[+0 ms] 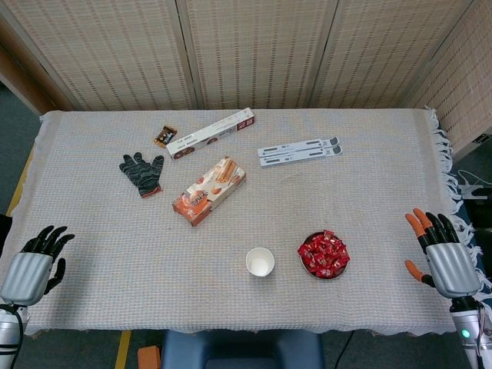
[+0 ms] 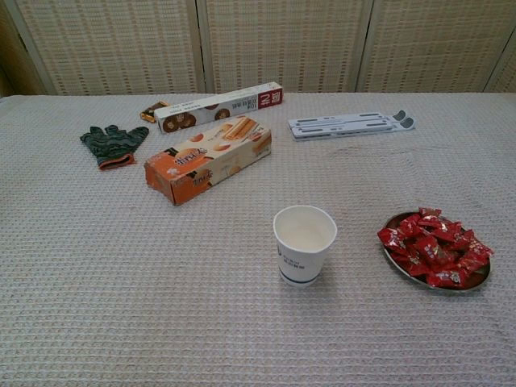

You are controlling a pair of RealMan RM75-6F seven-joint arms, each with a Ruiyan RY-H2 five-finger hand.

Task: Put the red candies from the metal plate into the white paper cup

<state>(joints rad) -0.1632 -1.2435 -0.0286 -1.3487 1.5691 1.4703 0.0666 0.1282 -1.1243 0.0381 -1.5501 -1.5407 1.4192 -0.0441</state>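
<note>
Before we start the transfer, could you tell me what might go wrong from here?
The white paper cup looks light and stands unsupported close beside the metal plate; the right hand could tip it while reaching. The red candies are heaped together, so fingers may drag several out and spill some onto the tablecloth.

From my chest camera, the white paper cup (image 2: 303,243) stands upright near the middle of the surface (image 2: 121,306), toward its near edge; the cup's interior shows nothing. Beside it, toward the right edge and not touching, sits the metal plate (image 2: 397,265), heaped with red candies (image 2: 434,246) in wrappers. Farther back, left of centre, an orange biscuit box (image 2: 208,159) lies flat at an angle. Behind it lies a long white carton (image 2: 219,106), with a small dark packet (image 2: 152,111) at its left end. A dark glove (image 2: 113,144) lies toward the far left. Two grey strips (image 2: 351,123) lie toward the far right.
</note>
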